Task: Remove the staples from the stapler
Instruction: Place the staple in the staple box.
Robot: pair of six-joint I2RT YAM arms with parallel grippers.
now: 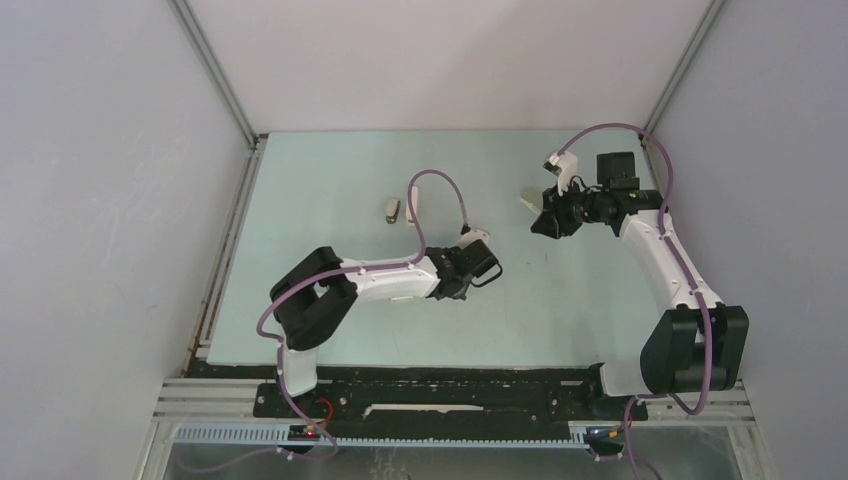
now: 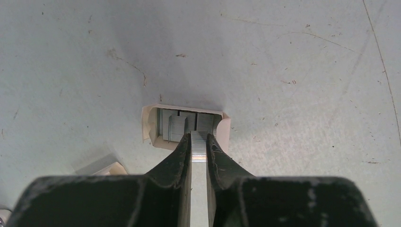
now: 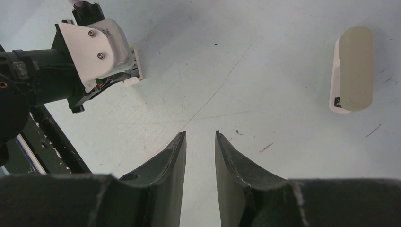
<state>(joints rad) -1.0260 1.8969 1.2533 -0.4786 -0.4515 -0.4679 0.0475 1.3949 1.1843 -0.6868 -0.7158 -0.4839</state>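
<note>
Table: all the work sits on it. Our right gripper hangs well apart from the box, fingers apart with nothing between them, so it has no part in this step. Our left gripper is directly over the box, jaws clamped on the strip. The stapler lies on the table well apart from the box and looks closed; we can't tell if anything is left inside. The box is a small open cardboard tray with staple strips already in it. The staples we hold are one short grey strip, its end poking past the fingertips just above the box opening. We read this as the drop-off. To do it well, we keep the strip parallel to those in the box and come down until its end is inside the box walls. Then we part the jaws only slightly and lift straight up off the box. The box looks light, so touching its wall probably shoves it. A hard squeeze may snap the strip.
</note>
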